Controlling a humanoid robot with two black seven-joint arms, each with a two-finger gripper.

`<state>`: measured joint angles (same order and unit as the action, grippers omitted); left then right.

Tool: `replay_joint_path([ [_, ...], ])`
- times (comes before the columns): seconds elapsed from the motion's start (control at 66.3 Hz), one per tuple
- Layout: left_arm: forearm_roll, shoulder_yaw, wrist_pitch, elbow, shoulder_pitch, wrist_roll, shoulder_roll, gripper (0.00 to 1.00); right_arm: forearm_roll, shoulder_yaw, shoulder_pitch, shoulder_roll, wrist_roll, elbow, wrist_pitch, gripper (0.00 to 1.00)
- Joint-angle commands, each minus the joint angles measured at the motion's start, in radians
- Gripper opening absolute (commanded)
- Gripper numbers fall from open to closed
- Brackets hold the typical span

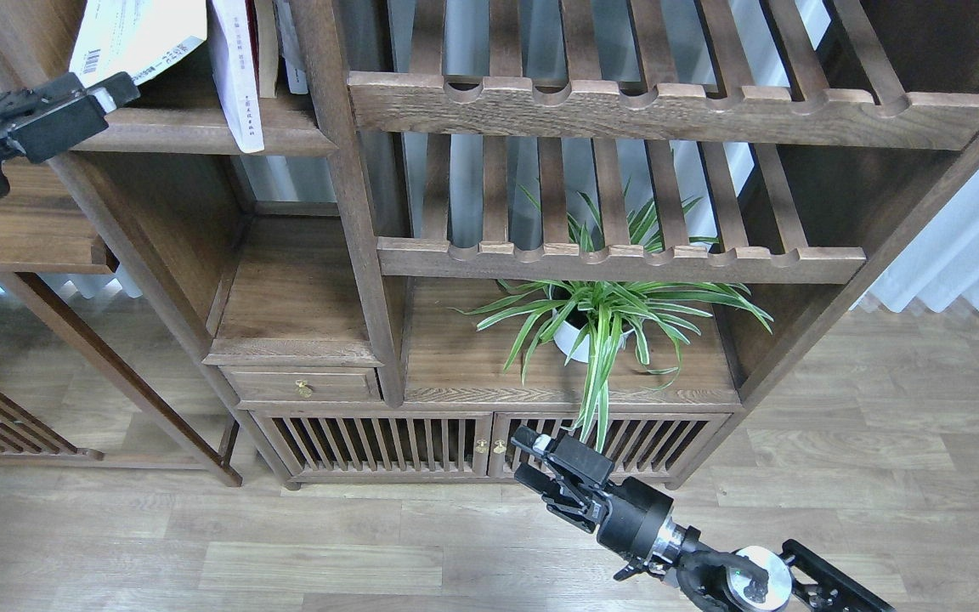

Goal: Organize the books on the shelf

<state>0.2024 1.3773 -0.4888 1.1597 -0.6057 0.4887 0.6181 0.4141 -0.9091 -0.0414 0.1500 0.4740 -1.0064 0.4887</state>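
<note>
Even, soft daylight fills my view, brightest through the white curtain (970, 238) at right; shadows are faint, focus sharp, edges slightly bowed.

Dark-brown shelf (200, 132) with white books (234, 68) upright, one (137, 34) leaning left.

The books (234, 59) on the shelf (200, 132) are cut off by the top edge, so their tops do not show. The left gripper (116, 89) is dark, and its two fingers cannot be told apart. Most of that arm is off the left edge.
</note>
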Motion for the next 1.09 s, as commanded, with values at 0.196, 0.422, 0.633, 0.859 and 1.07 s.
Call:
replay_joint_path([
  [0.196,-0.07,-0.001,0.0,0.034,0.078,0.0,-0.05,0.99,0.0,-0.011,0.0,-0.003,-0.001,-0.008,0.0,0.99],
  [0.422,-0.081,-0.001,0.0,0.089,0.13,0.0,-0.11,0.99,0.0,-0.037,0.0,-0.004,-0.001,-0.043,0.0,0.99],
  [0.633,-0.1,-0.018,0.0,0.14,0.282,0.0,-0.123,0.99,0.0,-0.057,0.003,-0.004,-0.009,-0.044,0.0,0.99],
  [0.859,-0.1,0.02,0.0,0.143,0.409,0.0,-0.258,0.99,0.0,-0.057,0.002,-0.006,-0.011,-0.047,0.0,0.99],
  [1.07,-0.1,0.025,0.0,0.141,0.446,0.0,-0.278,0.99,0.0,-0.076,0.002,-0.003,-0.015,-0.05,0.0,0.99],
])
